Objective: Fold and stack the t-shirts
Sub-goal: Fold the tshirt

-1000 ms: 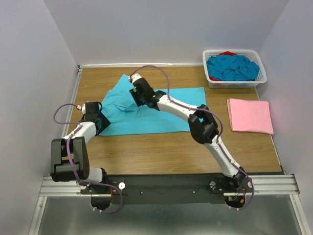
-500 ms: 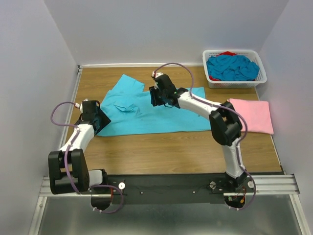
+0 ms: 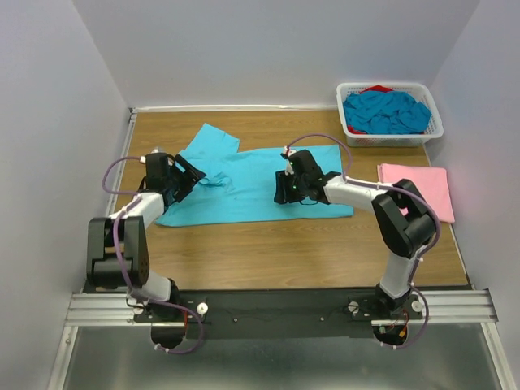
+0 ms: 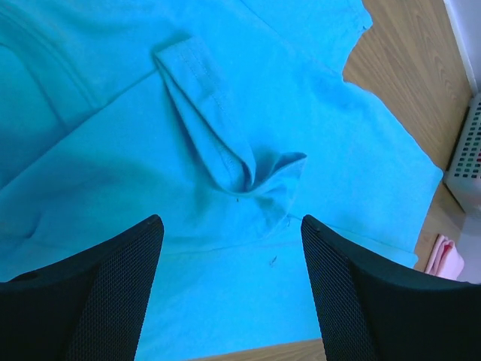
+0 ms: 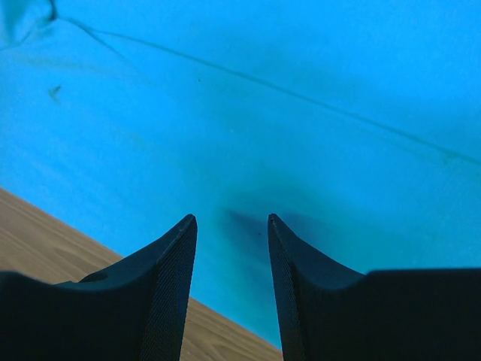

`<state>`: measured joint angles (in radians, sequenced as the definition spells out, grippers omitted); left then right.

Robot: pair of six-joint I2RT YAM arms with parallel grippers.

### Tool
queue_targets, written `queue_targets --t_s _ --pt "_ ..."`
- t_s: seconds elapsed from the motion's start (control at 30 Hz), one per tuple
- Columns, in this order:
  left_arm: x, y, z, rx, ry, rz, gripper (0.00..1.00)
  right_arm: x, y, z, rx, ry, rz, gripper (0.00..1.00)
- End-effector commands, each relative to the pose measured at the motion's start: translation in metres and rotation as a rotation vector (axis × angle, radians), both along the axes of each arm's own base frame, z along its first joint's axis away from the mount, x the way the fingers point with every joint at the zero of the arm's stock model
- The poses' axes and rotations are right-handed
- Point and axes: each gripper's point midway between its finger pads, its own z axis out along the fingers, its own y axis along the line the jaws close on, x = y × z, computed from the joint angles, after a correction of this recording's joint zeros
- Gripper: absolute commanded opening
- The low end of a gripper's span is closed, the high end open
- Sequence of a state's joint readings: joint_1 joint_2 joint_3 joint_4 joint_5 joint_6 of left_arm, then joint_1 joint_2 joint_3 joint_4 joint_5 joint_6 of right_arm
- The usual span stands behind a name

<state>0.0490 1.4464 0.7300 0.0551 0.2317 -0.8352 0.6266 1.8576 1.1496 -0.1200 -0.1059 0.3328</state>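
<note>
Seeing a white lattice basket (image 3: 394, 139) sitting well apart from the right tool (image 3: 283, 193), beyond it and off to its right, on a wood-grain tabletop (image 3: 268, 252). Noting a metal rail (image 3: 463, 307) running along the near edge, well behind that tool.

1. Lit brightly and evenly from overhead; faint, soft shadows on the wooden table (image 3: 268, 244) under both arms.
2. Saturated, matte turquoise t-shirt (image 4: 301, 135), gently shaded along the bunched fold ahead of the jaws of the left gripper (image 4: 230, 219).
3. Darker soft-edged shadow on the cloth between and just beyond the jaws of the right gripper (image 5: 231, 218).
4. Sharp on the black fingers (image 4: 98, 301), mesh texture resolved; cloth weave slightly soft.
5. Mild wide-angle lean of the walls (image 3: 49, 122) at the overhead view's edges.
</note>
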Motion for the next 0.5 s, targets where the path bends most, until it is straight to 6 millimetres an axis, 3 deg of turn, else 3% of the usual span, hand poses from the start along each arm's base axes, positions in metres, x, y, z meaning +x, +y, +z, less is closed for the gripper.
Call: queue_targets --t_s 0.0,0.27,0.47 --pt "0.024 -0.018 0.0 -0.088 -0.03 -0.041 0.82 -0.002 0.0 0.018 0.102 -0.034 -0.005 0.5" --pt "0.05 -0.027 -0.007 -0.101 -0.027 -0.055 0.8 -0.014 -0.017 0.002 0.111 -0.001 -0.034 0.5" --pt "0.058 -0.028 -0.022 -0.107 0.016 -0.043 0.79 -0.015 -0.022 0.007 0.116 -0.015 -0.045 0.5"
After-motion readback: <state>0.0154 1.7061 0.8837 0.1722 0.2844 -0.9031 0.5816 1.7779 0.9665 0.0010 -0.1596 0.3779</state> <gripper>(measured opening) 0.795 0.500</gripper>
